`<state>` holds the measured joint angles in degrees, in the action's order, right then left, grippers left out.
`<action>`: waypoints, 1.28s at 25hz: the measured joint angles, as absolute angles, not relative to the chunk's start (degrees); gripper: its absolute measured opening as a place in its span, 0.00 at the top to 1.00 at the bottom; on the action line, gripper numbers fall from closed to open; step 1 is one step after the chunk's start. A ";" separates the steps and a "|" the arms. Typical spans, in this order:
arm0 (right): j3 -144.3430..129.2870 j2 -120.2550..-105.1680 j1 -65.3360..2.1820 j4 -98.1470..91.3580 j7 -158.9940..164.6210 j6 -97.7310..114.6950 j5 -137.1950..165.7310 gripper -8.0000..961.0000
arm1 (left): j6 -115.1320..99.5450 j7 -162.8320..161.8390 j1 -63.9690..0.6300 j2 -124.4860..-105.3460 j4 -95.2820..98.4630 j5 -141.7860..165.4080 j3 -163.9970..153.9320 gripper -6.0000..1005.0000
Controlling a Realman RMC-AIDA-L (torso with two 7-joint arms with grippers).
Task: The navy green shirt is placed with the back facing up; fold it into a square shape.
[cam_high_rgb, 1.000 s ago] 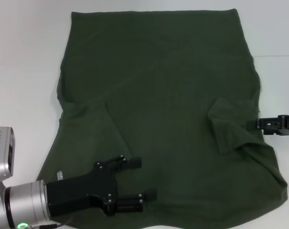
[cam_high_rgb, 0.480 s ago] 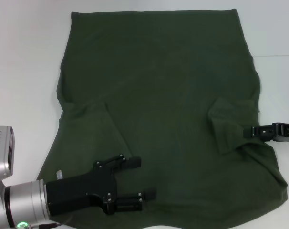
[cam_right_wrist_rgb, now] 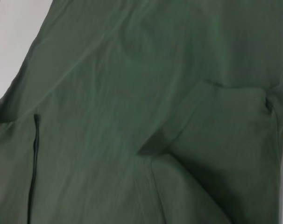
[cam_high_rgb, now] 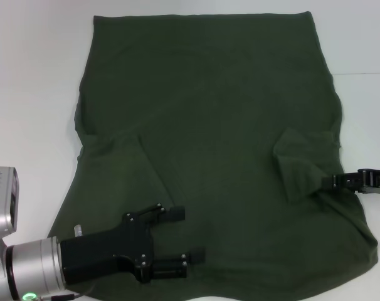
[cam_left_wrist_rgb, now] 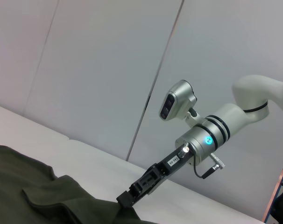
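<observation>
Soft matte navy green shirt (cam_high_rgb: 209, 144) lies flat on the white table (cam_high_rgb: 33, 81). Left gripper (cam_high_rgb: 189, 235) hovers above it, jaws spread, empty; right gripper (cam_high_rgb: 328, 182) jaws pinch its folded sleeve edge.

white table (cam_high_rgb: 33, 94), pale panelled wall (cam_left_wrist_rgb: 109, 70)

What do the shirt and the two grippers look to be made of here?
The navy green shirt looks like soft matte knit, likely cotton: no sheen, gentle creases, limp folded sleeves. The left gripper, over the shirt's near part, looks like hard black plastic or coated metal with small bright screws, on a brushed silver wrist. The right gripper, at the shirt's right edge, shows the same black finish.
</observation>
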<state>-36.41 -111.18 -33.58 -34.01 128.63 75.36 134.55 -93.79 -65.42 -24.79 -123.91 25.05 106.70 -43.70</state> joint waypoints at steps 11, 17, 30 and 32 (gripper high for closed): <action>-36.52 -111.36 -33.62 -33.91 129.16 75.65 134.56 0.52 | -93.85 -65.48 -24.78 -123.93 25.05 106.70 -43.68 0.07; -35.44 -111.35 -33.32 -34.66 128.82 76.92 133.70 0.77 | -93.89 -65.58 -24.79 -123.93 25.05 106.70 -43.68 0.07; -38.25 -112.17 -35.88 -34.58 126.69 81.07 132.11 0.98 | -93.71 -65.57 -24.94 -123.93 25.04 106.70 -43.41 0.07; -39.59 -112.44 -36.12 -34.56 126.81 81.08 132.12 0.98 | -93.69 -65.57 -24.96 -123.93 25.05 106.70 -43.42 0.07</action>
